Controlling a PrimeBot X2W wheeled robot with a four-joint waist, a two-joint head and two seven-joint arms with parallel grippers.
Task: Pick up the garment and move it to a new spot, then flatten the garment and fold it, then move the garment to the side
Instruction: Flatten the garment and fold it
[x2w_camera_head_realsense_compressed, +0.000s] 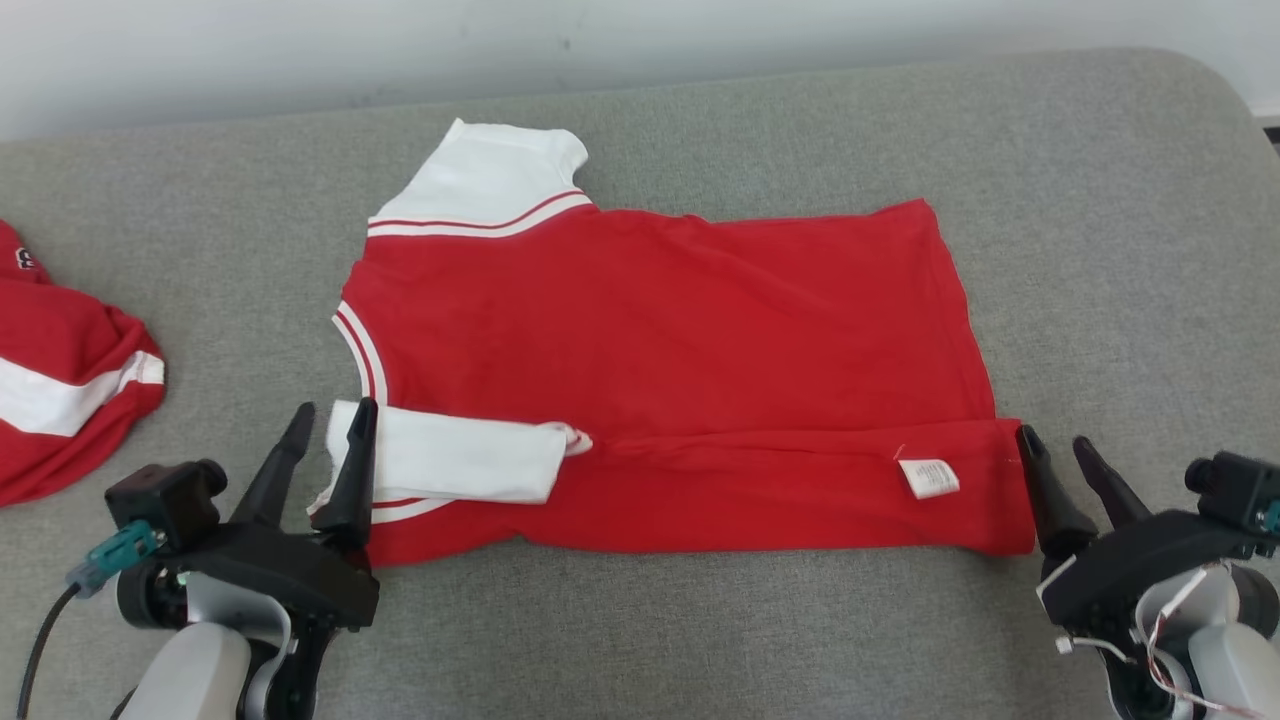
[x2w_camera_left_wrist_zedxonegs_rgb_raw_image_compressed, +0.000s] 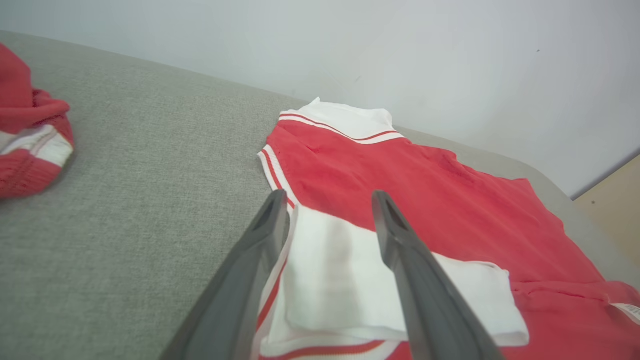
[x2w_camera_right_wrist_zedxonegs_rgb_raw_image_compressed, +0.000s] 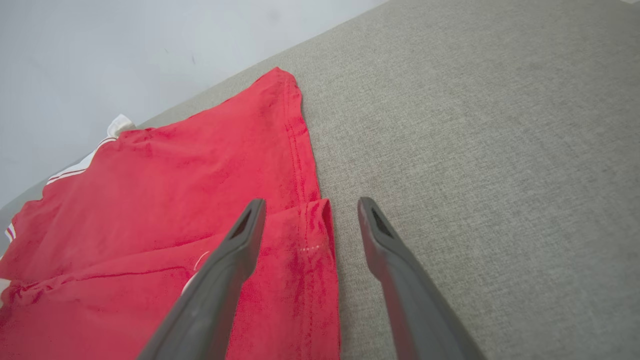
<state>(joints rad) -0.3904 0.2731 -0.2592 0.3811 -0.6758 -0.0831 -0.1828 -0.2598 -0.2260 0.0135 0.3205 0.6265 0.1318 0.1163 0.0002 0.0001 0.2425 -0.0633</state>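
Observation:
The garment is a red shirt with white sleeves, lying flat across the grey cushion, its near long edge folded over onto the body. A white sleeve lies on that folded strip, and a small white label shows near the hem. My left gripper stands open at the sleeve end, its fingers astride the white cuff without pinching it. At the folded hem corner my right gripper is open too, holding nothing.
A second red and white garment lies bunched at the cushion's left edge. The grey cushion runs bare to the right of the shirt and along the front. A pale wall rises behind the cushion's far edge.

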